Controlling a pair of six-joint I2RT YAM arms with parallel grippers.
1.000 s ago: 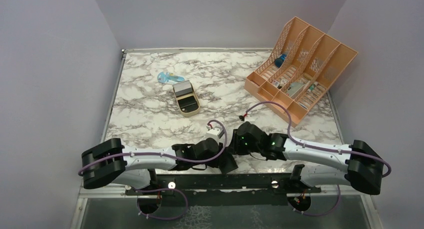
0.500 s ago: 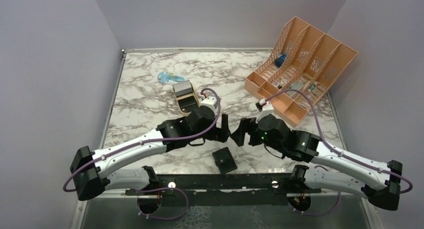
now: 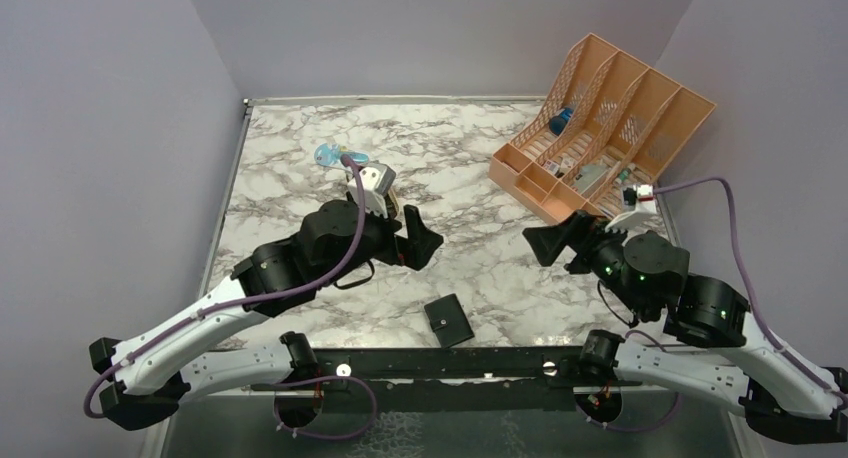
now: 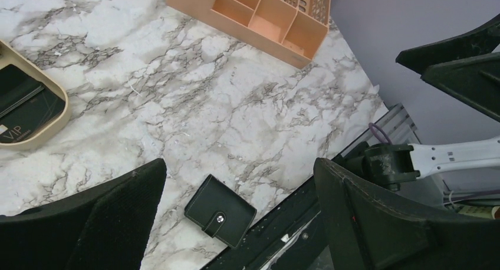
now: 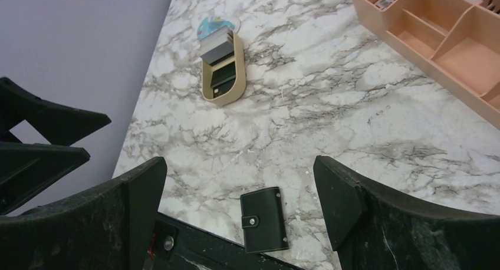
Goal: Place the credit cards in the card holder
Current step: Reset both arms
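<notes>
Marble table (image 3: 470, 178), small black card holder (image 3: 448, 320) lying closed, silver snap fastened, left gripper (image 4: 239, 164) and right gripper (image 5: 239, 161) spread apart

My fingers (image 5: 88, 223) look matt black and grainy. The card holder (image 5: 263, 219) is smooth, leathery black; the table (image 5: 330, 122), marble-patterned.

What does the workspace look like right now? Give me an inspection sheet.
Surface: marble table, white with grey veins.
Job's things: card holder closed, flat near the front edge; loose credit cards: black VIP card seen in the tin.
Clutter: gold tin with dark contents; blue item behind it; peach organiser far right.
Tools: left tool and right tool open, empty, above the table.
Cables: purple cable looped along each arm.
Surroundings: plain lilac walls.
</notes>
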